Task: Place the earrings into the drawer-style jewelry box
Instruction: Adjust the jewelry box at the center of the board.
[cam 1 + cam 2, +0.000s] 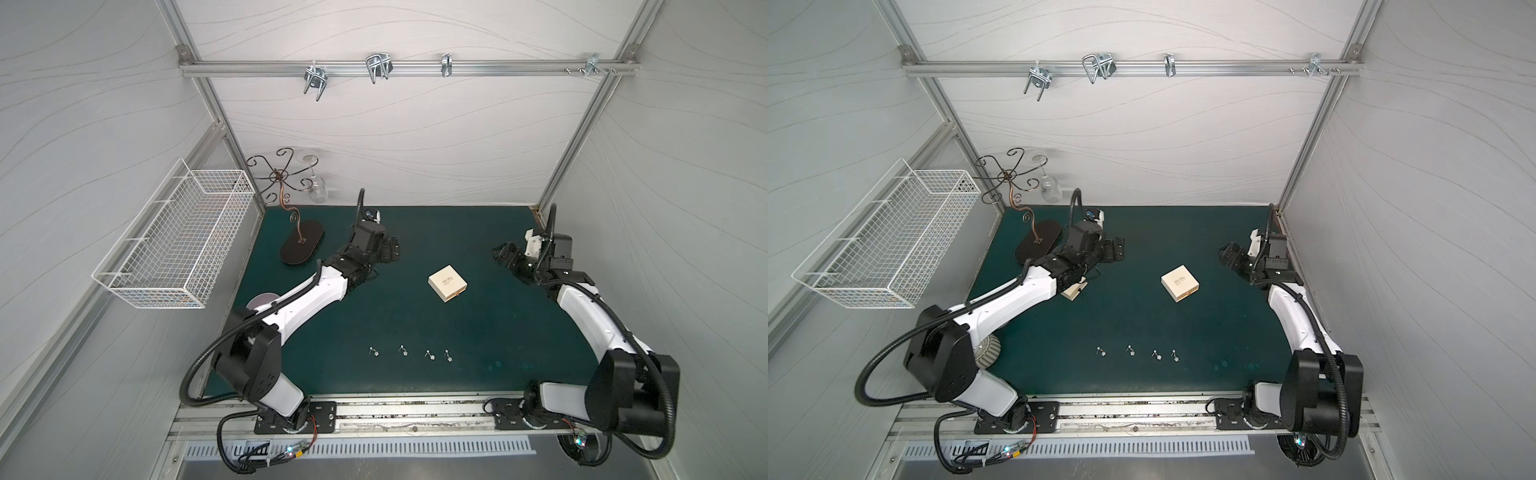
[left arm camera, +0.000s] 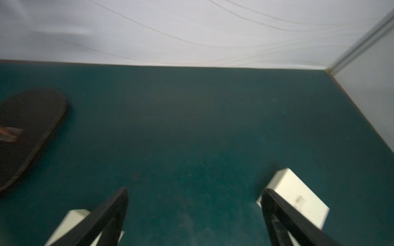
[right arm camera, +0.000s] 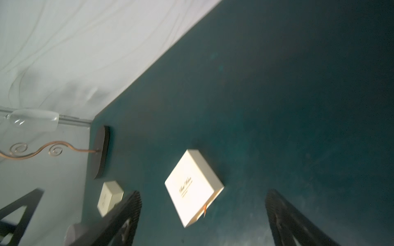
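Several tiny silver earrings lie in a row on the green mat near the front edge, seen in both top views. The drawer-style jewelry box is a flat cream square with script on its lid and an orange pull tab, shut, mid-table. My right gripper hovers open to its right, the box ahead of its fingers. My left gripper is open over bare mat at the back left, with the box beyond one finger. Nothing is held.
A smaller cream box sits under my left forearm. A scrolled wire stand on a dark oval base, with a glass hanging from it, stands at the back left. A white wire basket hangs on the left wall.
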Robot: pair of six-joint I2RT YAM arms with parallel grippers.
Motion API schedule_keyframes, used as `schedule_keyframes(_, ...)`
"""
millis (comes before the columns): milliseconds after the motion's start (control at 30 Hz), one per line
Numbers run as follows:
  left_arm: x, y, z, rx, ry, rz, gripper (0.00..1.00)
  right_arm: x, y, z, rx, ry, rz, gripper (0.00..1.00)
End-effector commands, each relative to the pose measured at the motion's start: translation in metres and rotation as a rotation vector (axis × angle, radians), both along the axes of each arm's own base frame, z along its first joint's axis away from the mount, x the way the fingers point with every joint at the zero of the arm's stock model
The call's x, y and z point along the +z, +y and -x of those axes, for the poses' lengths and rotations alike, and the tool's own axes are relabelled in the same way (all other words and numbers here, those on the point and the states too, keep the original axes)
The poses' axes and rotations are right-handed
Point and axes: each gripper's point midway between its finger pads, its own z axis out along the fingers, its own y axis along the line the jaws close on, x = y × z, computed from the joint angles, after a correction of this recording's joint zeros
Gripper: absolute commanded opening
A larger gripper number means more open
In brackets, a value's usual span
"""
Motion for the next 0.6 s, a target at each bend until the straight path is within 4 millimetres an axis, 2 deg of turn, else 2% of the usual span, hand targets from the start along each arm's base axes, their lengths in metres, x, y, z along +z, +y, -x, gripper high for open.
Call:
schedule_keyframes(0, -0.023, -0.056, 0.017, -0.172, 0.198, 0.105, 0.98, -0.021, 0.031, 0.036, 0.077, 0.169, -0.118, 0.9)
schedule_keyframes(167, -0.057, -0.104, 0.021, -0.319, 0.395, 0.184, 0.93, -0.047, 0.053, 0.045, 0.118, 0.226, -0.136, 0.85)
schedule_keyframes(400, -0.097, -0.133, 0.01, -0.381, 0.522, 0.203, 0.9, -0.071, 0.072, 0.035, 0.145, 0.267, -0.137, 0.78)
schedule_keyframes(567, -0.113, -0.148, 0.001, -0.407, 0.558, 0.224, 0.84, -0.085, 0.073, 0.024, 0.135, 0.279, -0.143, 0.73)
